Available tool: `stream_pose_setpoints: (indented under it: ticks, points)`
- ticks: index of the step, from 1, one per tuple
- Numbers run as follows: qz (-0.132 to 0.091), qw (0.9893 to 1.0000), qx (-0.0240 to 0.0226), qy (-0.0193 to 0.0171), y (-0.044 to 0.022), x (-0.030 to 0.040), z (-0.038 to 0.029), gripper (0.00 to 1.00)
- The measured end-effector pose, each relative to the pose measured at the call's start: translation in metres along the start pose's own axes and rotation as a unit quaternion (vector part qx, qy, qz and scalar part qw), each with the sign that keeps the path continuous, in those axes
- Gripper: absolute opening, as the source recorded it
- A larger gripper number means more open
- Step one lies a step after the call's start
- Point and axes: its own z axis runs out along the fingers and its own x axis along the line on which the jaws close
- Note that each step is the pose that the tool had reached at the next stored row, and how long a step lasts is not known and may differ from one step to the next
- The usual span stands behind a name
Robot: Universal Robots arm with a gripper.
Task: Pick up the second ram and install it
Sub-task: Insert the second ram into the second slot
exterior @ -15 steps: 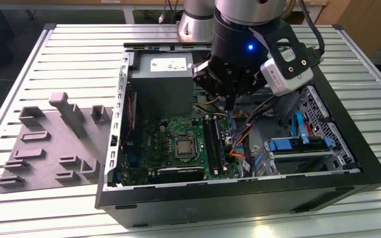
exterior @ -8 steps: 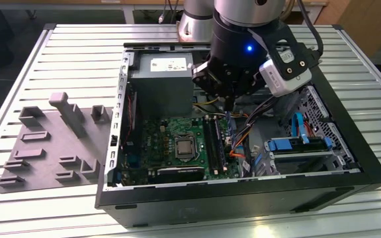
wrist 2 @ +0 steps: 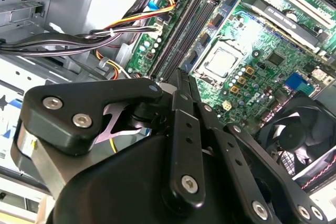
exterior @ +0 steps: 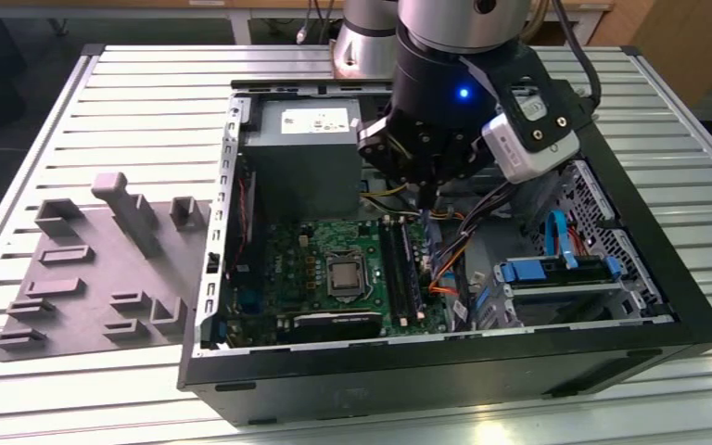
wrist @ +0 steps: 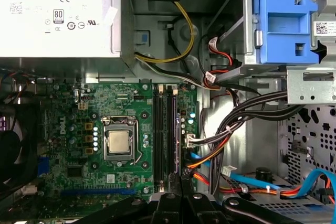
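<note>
- Pinching a thin dark edge, apparently the second ram (wrist: 182, 174), the gripper (exterior: 428, 190) has its jaws nearly closed, just beside the memory slots (wrist: 164, 137).
- I judge the ram light, stiff and fragile; it is best held by its flat faces mid-length, clear of the contacts.

Certification marks on power supply (wrist: 58, 14)
</note>
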Motion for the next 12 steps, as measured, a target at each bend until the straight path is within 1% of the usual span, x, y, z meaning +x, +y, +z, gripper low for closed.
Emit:
stream_pose_setpoints:
  ticks: [12]
  points:
    - [0.0, 1.0, 0.0, -0.0003, -0.0001, 0.0018, 0.0029, 0.12]
